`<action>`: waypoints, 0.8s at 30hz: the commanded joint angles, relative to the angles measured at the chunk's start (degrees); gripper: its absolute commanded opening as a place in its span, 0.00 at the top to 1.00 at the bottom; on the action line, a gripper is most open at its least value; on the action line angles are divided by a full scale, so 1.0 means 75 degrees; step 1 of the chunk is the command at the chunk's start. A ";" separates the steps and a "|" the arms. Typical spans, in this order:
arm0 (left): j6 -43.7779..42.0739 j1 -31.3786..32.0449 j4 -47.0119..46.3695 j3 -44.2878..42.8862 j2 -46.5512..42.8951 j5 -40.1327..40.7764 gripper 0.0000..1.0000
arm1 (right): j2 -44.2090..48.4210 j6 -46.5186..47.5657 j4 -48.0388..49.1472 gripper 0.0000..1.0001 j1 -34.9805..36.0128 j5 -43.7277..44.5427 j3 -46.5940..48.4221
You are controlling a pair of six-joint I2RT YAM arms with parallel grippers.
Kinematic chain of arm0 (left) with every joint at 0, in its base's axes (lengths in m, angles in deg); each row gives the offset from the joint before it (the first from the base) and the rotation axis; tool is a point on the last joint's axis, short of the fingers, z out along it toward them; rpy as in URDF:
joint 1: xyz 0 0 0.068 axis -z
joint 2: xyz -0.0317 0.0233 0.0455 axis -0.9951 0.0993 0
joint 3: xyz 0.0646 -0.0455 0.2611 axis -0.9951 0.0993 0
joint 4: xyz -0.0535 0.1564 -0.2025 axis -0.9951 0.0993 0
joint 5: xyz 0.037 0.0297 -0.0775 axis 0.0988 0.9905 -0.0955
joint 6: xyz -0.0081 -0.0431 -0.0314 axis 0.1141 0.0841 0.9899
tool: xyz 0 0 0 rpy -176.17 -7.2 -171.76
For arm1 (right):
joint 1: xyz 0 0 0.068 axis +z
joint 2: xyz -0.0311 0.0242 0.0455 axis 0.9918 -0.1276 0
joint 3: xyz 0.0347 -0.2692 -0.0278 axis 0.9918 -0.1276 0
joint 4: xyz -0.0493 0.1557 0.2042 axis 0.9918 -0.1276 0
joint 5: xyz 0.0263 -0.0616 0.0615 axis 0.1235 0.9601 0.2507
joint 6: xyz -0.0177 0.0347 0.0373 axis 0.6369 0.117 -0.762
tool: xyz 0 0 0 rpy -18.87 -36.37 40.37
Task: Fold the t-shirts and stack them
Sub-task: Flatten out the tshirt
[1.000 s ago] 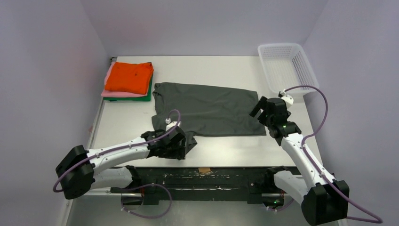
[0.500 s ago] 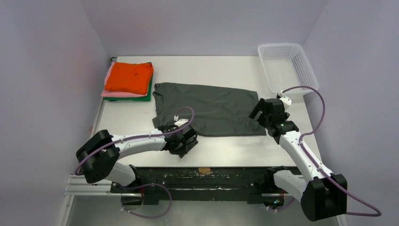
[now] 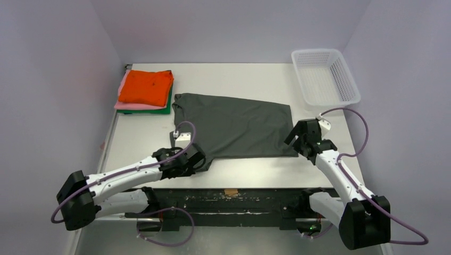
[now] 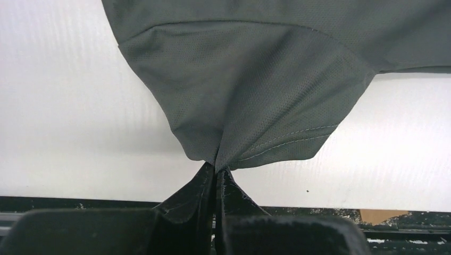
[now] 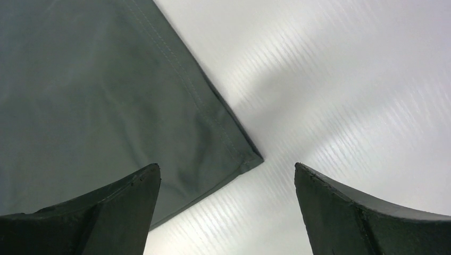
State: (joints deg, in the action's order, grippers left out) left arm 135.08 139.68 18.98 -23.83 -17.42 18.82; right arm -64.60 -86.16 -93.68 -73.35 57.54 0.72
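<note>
Left wrist: left pincer (image 4: 215, 171) pinches only a sleeve tip of the dark grey t-shirt (image 4: 250, 95), might slip; right pincer (image 5: 226, 169) wide open, empty.

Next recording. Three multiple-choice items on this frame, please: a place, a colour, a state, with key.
1. Where on the table is the basket? A far right corner; B near left corner; C middle.
2. Which colour tops the folded stack? A pink; B orange; C green.
3. The left claw is: A open; B shut on nothing; C shut on the grey shirt.
Key: 1 A, it stands at the far right edge. 2 B, the orange shirt lies uppermost. 3 C, it pinches the sleeve.
</note>
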 commanded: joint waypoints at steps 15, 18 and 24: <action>0.0201 0.0000 0.0245 0.0382 -0.1098 0.0642 1.00 | -0.0254 -0.0237 0.0304 0.49 0.0020 -0.1766 -0.1285; 0.0228 0.0000 0.0148 0.0451 -0.1096 0.0660 1.00 | -0.0467 -0.0176 0.0325 0.56 0.0083 -0.1764 -0.1243; 0.0280 -0.0002 0.0178 0.0407 -0.1055 0.0790 1.00 | -0.0806 -0.0182 0.0490 0.68 0.0283 -0.1740 -0.1088</action>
State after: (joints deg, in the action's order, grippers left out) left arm 136.06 139.68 21.43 -20.51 -25.44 22.98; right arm -67.99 -87.32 -90.49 -72.78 46.90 -6.93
